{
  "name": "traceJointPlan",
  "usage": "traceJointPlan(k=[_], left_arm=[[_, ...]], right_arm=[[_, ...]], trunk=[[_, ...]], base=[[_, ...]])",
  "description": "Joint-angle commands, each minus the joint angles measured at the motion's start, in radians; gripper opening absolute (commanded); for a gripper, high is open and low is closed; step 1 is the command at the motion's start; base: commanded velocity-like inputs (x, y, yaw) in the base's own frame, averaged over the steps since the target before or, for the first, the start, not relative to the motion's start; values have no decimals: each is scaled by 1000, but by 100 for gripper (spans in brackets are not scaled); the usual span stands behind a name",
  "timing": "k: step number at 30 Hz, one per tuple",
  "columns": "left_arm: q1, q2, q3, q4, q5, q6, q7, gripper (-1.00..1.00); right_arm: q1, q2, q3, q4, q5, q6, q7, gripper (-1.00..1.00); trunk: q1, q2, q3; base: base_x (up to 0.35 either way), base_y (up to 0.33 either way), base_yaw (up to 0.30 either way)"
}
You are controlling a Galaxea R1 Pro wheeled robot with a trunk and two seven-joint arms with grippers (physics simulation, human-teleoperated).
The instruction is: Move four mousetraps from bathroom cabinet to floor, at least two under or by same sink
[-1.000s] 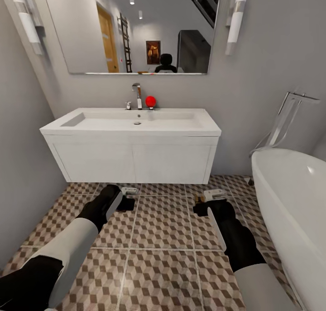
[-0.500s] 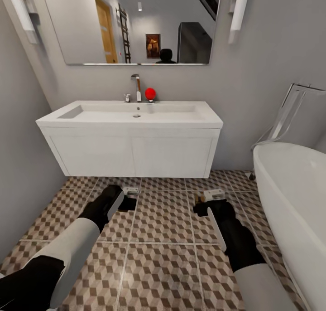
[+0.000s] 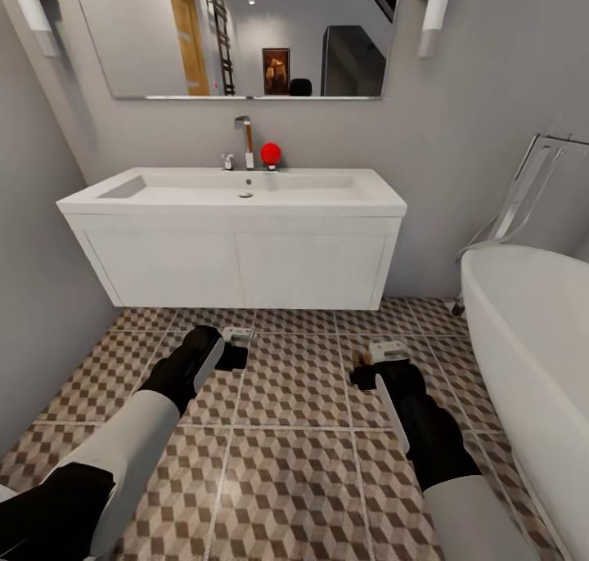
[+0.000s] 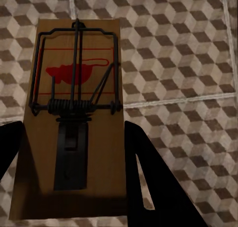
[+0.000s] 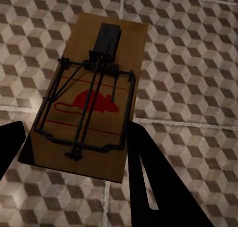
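The bathroom floor point(image 3: 294, 479), tiled in a brown, beige and white cube pattern, fills the lower half of the head view. At the right edge we see one white bathtub point(image 3: 532, 365) with a chrome filler point(image 3: 523, 201) above it. One white wall-hung sink point(image 3: 233, 209) sits across the upper middle, with one chrome tap point(image 3: 244, 140) and one red ball-like object point(image 3: 271, 153) on its back ledge, and one mirror point(image 3: 237, 33) above, flanked by two wall lights point(image 3: 435, 9).

Our two arms reach in from the bottom corners. The left gripper point(image 3: 237, 344) is at centre left, the right gripper point(image 3: 372, 365) at centre right, both in front of the sink and over the floor.

We count two mousetraps. In the left wrist view, one mousetrap point(image 4: 72, 117), a wooden plate with a black wire spring and a red mouse print, lies between the two dark fingers point(image 4: 153, 187), the jaws clamped on its long edges, tiles behind it. In the right wrist view, the second mousetrap point(image 5: 91, 98) likewise sits between the fingers point(image 5: 158, 182), the jaws closed on its near end, its far end jutting toward the upper middle of that frame.
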Motion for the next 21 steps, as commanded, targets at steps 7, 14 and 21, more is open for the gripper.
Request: traceJointPlan(k=[7, 14, 21], left_arm=[[-1, 1, -2, -31, 5, 5, 5, -100], [-1, 1, -2, -71, 6, 11, 6, -100], [-1, 2, -3, -71, 6, 12, 6, -100]], right_arm=[[-1, 0, 0, -2, 5, 5, -2, -100], [-1, 0, 0, -15, 6, 6, -3, -100], [-1, -2, 0, -65, 7, 8, -4, -100]], trunk=[[27, -50, -34], [54, -99, -67], [80, -148, -100]], base=[[0, 0, 0], [0, 0, 0], [0, 0, 0]])
